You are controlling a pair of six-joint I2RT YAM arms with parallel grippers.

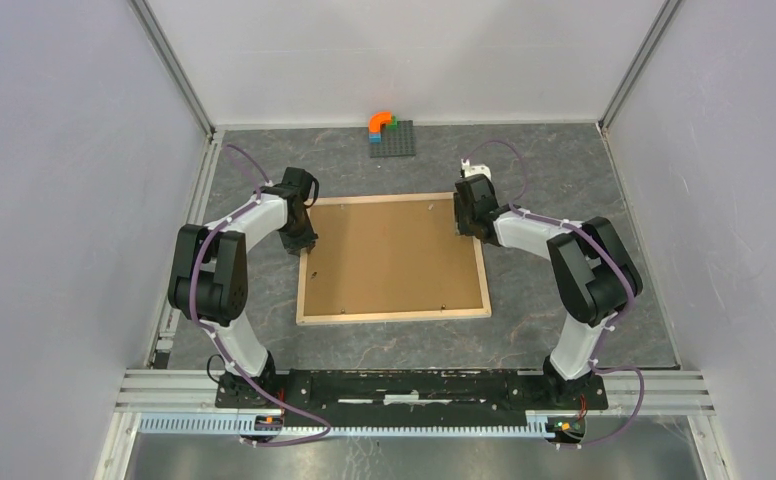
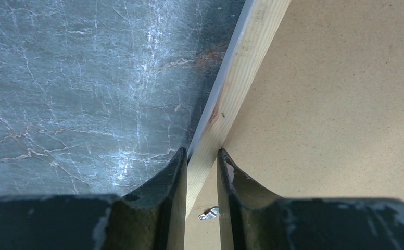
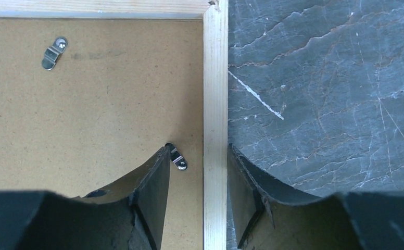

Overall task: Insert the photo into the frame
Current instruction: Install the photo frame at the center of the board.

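Observation:
The frame [image 1: 394,316], pale wood with narrow rails, lies back side up in the middle of the table, with the plain brown backing board [image 1: 394,255] inside it. The photo is not visible in any view. My left gripper [image 1: 302,245] stands on the frame's left rail [image 2: 241,73]; in the left wrist view the gripper [image 2: 202,152] has both fingers pressed against the rail. My right gripper [image 1: 467,228] straddles the right rail [image 3: 215,78] near the far right corner. In the right wrist view this gripper [image 3: 199,148] is open, with the inner finger apart from the rail.
Small metal turn clips [image 3: 54,52] [image 3: 178,159] [image 2: 209,213] sit on the backing board near the rails. A grey baseplate [image 1: 400,145] with orange, green and blue bricks lies at the back centre. White walls enclose the grey marbled table [image 1: 564,170].

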